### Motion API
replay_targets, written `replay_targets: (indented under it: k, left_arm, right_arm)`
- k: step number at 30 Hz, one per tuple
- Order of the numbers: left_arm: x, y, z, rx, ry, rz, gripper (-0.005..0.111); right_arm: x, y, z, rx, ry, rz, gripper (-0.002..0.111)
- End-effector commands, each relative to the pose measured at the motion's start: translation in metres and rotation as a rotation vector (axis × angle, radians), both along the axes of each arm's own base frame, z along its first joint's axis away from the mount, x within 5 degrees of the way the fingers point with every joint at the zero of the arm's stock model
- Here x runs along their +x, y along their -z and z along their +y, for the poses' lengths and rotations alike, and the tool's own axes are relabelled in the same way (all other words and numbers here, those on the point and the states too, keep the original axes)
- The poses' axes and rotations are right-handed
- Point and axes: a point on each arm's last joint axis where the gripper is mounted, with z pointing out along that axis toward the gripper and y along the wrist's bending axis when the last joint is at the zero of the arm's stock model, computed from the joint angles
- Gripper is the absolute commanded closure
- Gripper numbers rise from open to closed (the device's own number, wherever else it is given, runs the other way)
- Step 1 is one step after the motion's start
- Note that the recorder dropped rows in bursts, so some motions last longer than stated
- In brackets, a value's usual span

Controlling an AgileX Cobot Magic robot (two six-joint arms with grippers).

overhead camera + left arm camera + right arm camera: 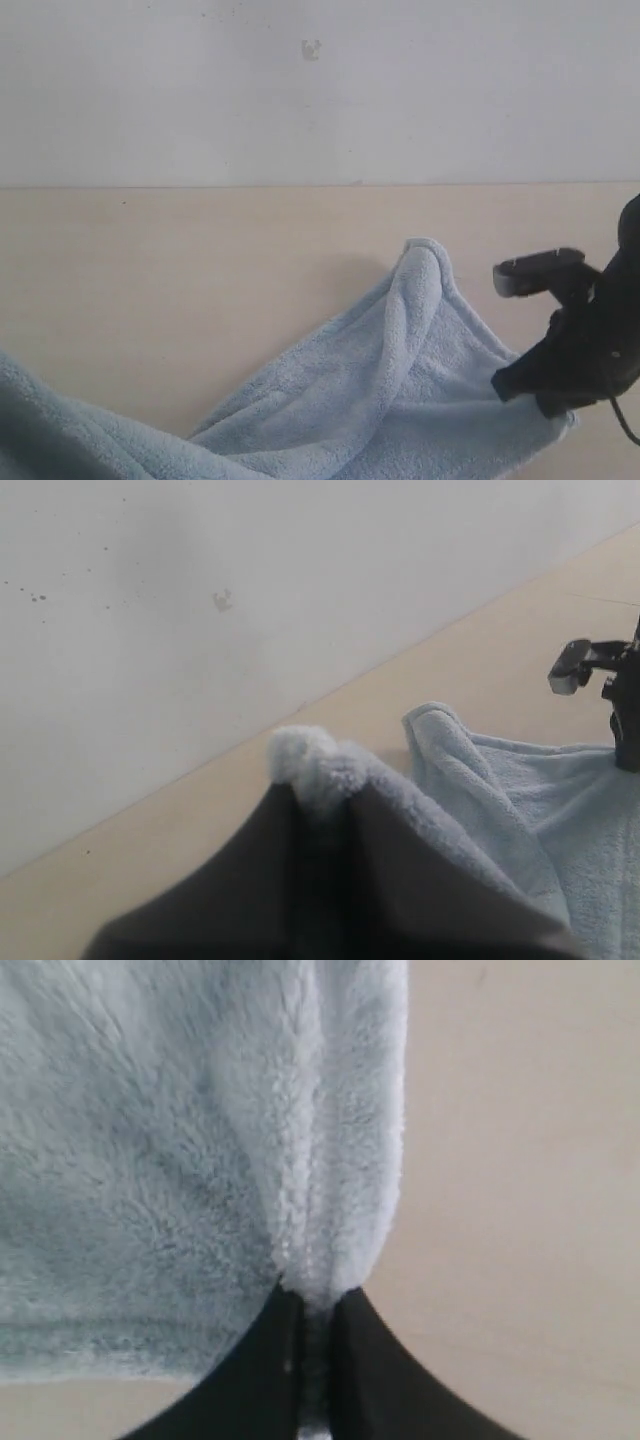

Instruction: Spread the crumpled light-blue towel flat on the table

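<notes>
The towel (400, 380) lies bunched along the near edge of the table (200, 260). It runs from the near left corner, where it rises out of the exterior view, across to the near right corner, and one thick fold (420, 290) ridges up toward the table's middle. The right gripper (315, 1298) has its fingers pressed together on the towel's plush edge close to the near right corner, with a roll of pile squeezed between the two dark tips. The left gripper (322, 795) is clamped too, with a tuft of fleece poking out above its closed fingers (the exterior view does not show this gripper itself). The towel looks light, thick and limp, so it will probably sag and crease between two holds rather than keep any shape. Its fluffy pile compresses, so a shallow pinch could slide off. The safest places to grip are probably along the hem (432, 720) or at the corners, deep enough to catch the stitched border. With the two holds well apart, drawing them away from each other should pull the ridge flat.
</notes>
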Motion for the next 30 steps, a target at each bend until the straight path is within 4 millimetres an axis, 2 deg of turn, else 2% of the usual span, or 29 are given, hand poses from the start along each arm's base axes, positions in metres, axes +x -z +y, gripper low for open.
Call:
replay_targets:
  k: [1,3,6,9,11,14,17,20,23,25,27,29,30]
  left_arm:
    - [-0.004,-0.001,0.005,0.015,-0.014,-0.038,0.103]
    - [-0.007,-0.001,0.007,0.021,-0.023,-0.059,0.103]
    - [-0.013,-0.002,0.012,-0.001,-0.035,-0.082,0.103]
    - [-0.019,-0.003,0.019,-0.012,-0.062,-0.119,0.103]
    - [-0.024,-0.004,0.023,-0.028,-0.084,-0.142,0.103]
    - [-0.033,-0.004,0.032,-0.07,-0.12,-0.181,0.103]
    - [-0.041,-0.003,0.039,-0.111,-0.145,-0.185,0.103]
    - [-0.044,0.001,0.043,-0.111,-0.164,-0.16,0.103]
    - [-0.042,0.005,0.048,-0.088,-0.226,-0.128,0.103]
    - [-0.039,0.005,0.055,-0.118,-0.321,-0.11,0.103]
    - [-0.032,0.003,0.061,-0.157,-0.42,-0.091,0.103]
    - [-0.022,0.003,0.059,-0.142,-0.472,-0.051,0.103]
    - [-0.012,0.004,0.054,-0.099,-0.483,-0.002,0.103]
  right_arm:
    - [-0.014,-0.061,-0.004,0.049,0.031,-0.211,0.107]
    - [-0.024,-0.086,-0.006,0.069,0.039,-0.285,0.107]
    - [-0.051,-0.133,-0.013,0.09,0.049,-0.413,0.107]
    - [-0.083,-0.171,-0.026,0.08,0.095,-0.544,0.107]
    - [-0.113,-0.195,-0.037,0.061,0.128,-0.64,0.107]
    - [-0.149,-0.216,-0.052,0.011,0.166,-0.714,0.107]
    - [-0.186,-0.227,-0.066,-0.018,0.203,-0.776,0.107]
    - [-0.209,-0.234,-0.074,-0.019,0.244,-0.847,0.107]
    - [-0.22,-0.241,-0.081,-0.022,0.292,-0.948,0.107]
    - [-0.217,-0.242,-0.083,-0.06,0.292,-0.964,0.107]
    - [-0.204,-0.238,-0.082,-0.101,0.288,-0.897,0.107]
    - [-0.183,-0.232,-0.077,-0.145,0.258,-0.814,0.107]
    - [-0.166,-0.227,-0.073,-0.17,0.229,-0.765,0.107]
